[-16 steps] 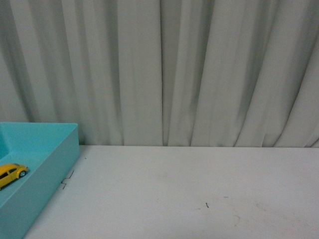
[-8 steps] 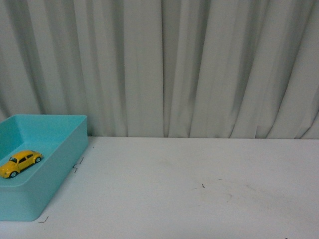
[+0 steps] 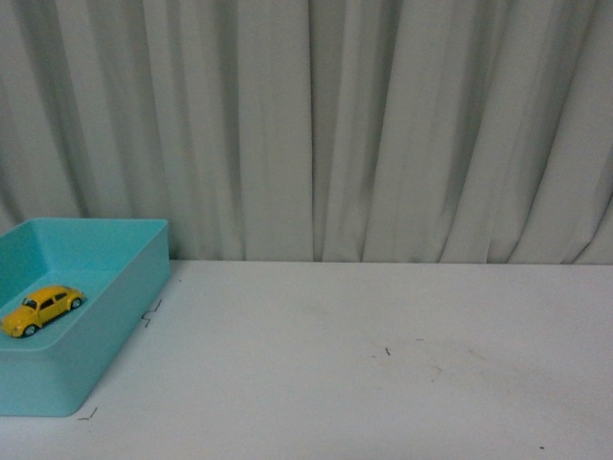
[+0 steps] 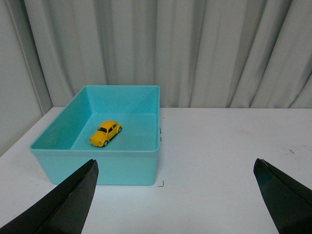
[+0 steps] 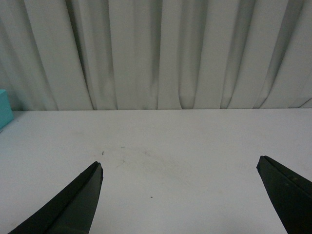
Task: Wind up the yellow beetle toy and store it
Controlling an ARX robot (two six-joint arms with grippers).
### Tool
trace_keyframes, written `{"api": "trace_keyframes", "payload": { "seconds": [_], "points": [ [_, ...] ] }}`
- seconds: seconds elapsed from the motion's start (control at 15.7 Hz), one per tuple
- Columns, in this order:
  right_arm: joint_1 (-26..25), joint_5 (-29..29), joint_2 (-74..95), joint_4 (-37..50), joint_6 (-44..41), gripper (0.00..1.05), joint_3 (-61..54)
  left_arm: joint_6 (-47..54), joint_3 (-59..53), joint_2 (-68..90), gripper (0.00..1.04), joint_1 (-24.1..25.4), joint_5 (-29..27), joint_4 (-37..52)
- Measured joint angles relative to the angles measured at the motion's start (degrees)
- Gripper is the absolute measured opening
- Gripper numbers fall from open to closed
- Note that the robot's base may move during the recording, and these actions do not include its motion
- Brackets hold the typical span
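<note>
The yellow beetle toy [image 3: 41,309] rests on its wheels inside a turquoise bin [image 3: 124,316] at the table's left. It also shows in the left wrist view [image 4: 106,133], inside the same bin [image 4: 122,168]. My left gripper [image 4: 175,168] is open and empty, held back from the bin's near wall, above the white table. My right gripper [image 5: 179,168] is open and empty over bare table further right. Neither gripper shows in the front view.
A grey pleated curtain [image 3: 316,125] hangs close behind the white table [image 3: 383,364]. Small black corner marks [image 3: 88,415] lie on the table beside the bin. A sliver of the bin's corner [image 5: 4,107] shows in the right wrist view.
The front view has shifted: the bin and toy now sit more fully in view and higher in the picture. The toy stays in the bin.
</note>
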Motion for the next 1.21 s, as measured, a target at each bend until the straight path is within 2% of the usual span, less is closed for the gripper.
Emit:
{"api": "trace_keyframes", "payload": {
  "seconds": [1.21],
  "points": [
    [0.0,-0.02,0.0,0.07,0.02,0.98,0.0,-0.07,0.0,0.0,0.98,0.0,-0.02,0.04]
  ]
}}
